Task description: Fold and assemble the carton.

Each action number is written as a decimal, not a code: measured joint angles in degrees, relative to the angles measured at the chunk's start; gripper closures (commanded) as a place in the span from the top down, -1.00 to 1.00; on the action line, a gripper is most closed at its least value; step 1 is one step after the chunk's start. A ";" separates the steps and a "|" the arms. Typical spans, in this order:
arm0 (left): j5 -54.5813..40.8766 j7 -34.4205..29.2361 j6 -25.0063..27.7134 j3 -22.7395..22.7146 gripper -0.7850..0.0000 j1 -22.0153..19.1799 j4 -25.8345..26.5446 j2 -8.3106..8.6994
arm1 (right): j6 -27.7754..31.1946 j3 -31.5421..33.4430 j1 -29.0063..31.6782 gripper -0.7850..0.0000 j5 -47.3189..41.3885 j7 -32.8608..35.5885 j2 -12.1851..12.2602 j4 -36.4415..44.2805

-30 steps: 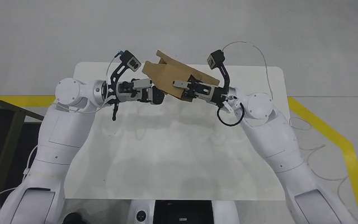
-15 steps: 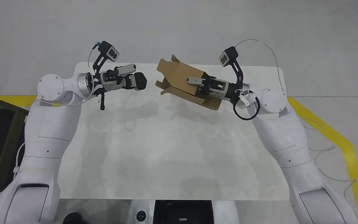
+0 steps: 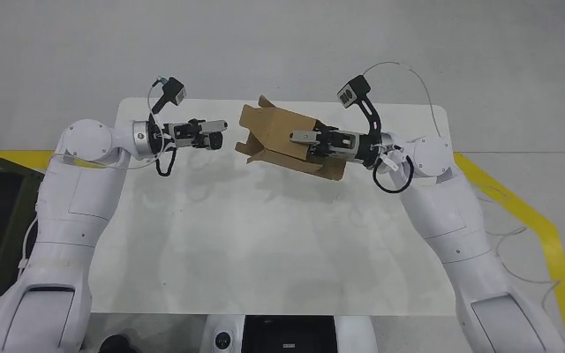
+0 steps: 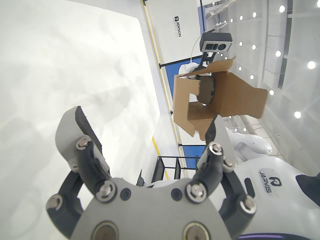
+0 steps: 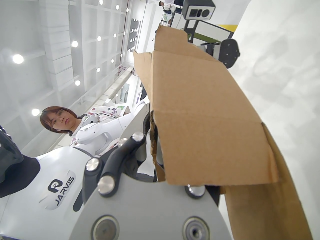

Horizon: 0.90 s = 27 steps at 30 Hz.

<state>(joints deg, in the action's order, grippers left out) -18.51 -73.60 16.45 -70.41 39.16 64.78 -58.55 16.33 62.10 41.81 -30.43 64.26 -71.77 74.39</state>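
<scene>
Top view: carton (image 3: 287, 146), brown card, partly opened with flaps loose, is held over the far middle of the table (image 3: 265, 265), its long axis slanting across the table's far edge. Right hand (image 3: 305, 137) is over the same far-middle stretch of the table, closed on one wall of the carton at the end nearer its own arm. Left hand (image 3: 216, 132) is over the far left part of the table, apart from the carton, with its fingers spread wide and nothing between them. Left wrist view: left hand (image 4: 147, 118) is wide open, both ribbed pads (image 4: 87, 128) bare. Beyond the fingers, the carton (image 4: 235, 96) sits off the table's (image 4: 62, 51) surface with its open end towards this camera and one flap sticking outward. The far end is also open. Right wrist view: right hand (image 5: 156, 136) is clamped on the carton (image 5: 200, 106). One finger is at the wall's edge and the other is hidden behind the card. The carton runs out from the hand alongside the table (image 5: 287, 63), with a flap hanging at the near end.
</scene>
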 measured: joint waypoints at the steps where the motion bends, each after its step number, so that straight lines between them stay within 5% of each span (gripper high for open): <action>1: 0.75 -0.12 -0.22 0.64 1.00 -0.32 -0.19 -0.07 | 0.12 -0.30 -0.05 -1.00 -0.29 0.08 -0.09 0.14; 27: -2.26 -5.02 -0.07 5.99 1.00 -1.25 3.82 -0.69 | 0.84 -1.56 0.10 -1.00 -2.22 1.15 -0.65 0.20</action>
<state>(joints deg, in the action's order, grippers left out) -20.77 -78.63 16.38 -64.42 37.91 68.61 -59.24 17.17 60.54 41.91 -32.65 65.41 -72.42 74.59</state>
